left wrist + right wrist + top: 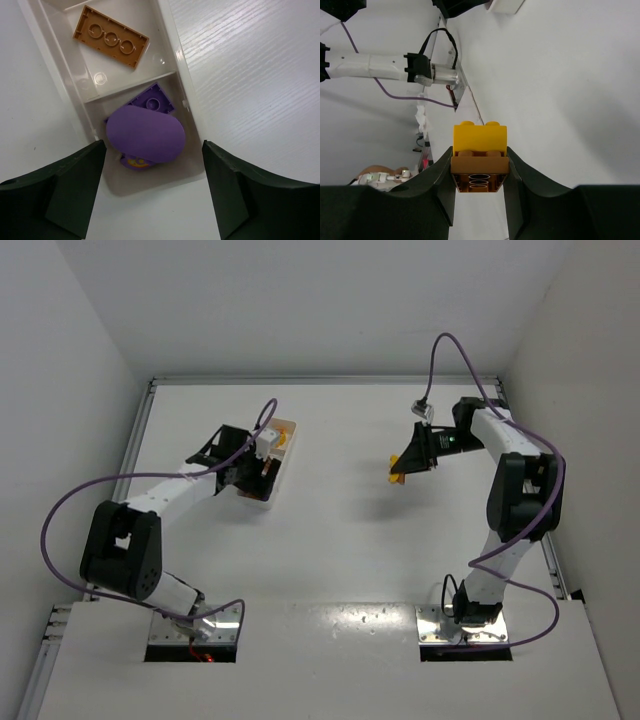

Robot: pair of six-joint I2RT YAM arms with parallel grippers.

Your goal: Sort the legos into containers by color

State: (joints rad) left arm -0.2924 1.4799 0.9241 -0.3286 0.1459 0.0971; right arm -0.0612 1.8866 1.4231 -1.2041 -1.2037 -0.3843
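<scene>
While the left gripper (154, 146) hangs over the white tray (174, 55) with its fingers spread wide and nothing between them, the right gripper (480, 162) is far off to the side, held up off the table (340, 560). It is pinching two blocks at once. A yellow block (480, 136) sits on top of a brown-orange block (480, 175), and the two look stuck together. The fingers press on the sides of the brown-orange one.

I think this is the carrying step: the pair has to get over to the tray. The hard part is that it is two colours. The next move may need the blocks pulled apart, maybe with help from the left gripper, so each can drop into its own box.

In the tray, one box holds a long flat brown-orange block (110, 36), lying upside down so its three round holes show. The brown-orange block in the gripper likely belongs there. The box next to it holds purple ones: a big purple block (145, 134) with a smooth round top lies over a long purple block (152, 100) lying upside down with a round hole showing. A small purple bit (136, 161) with a yellow mark peeks out below; I cannot tell what it is.

The blocks are hard, shiny plastic. The tray is thin and glossy with low walls. The table is white with faint lines like wood.
</scene>
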